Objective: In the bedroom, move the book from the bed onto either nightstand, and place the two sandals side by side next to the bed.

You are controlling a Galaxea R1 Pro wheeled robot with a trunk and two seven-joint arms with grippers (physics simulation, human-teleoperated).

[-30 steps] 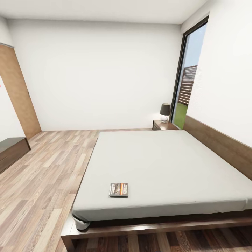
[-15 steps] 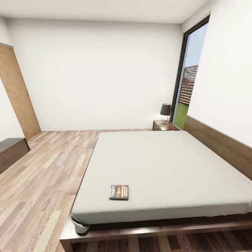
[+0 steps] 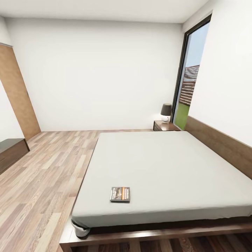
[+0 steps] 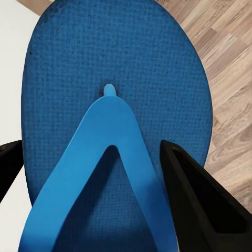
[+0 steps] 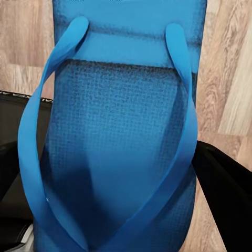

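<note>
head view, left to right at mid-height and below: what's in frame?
Dark low bench at the left edge → bare wood floor → book on the bed → nightstand with a lamp → window → headboard.

The bed (image 3: 164, 168) fills most of the room, its grey mattress bare apart from the book (image 3: 120, 194) lying flat near the foot corner (cover up, orange band showing). At the far end a nightstand (image 3: 165, 125) carries a lamp (image 3: 166, 112), just beside the window (image 3: 189, 75). A low bench (image 3: 10, 152) stands against the left wall.
</note>
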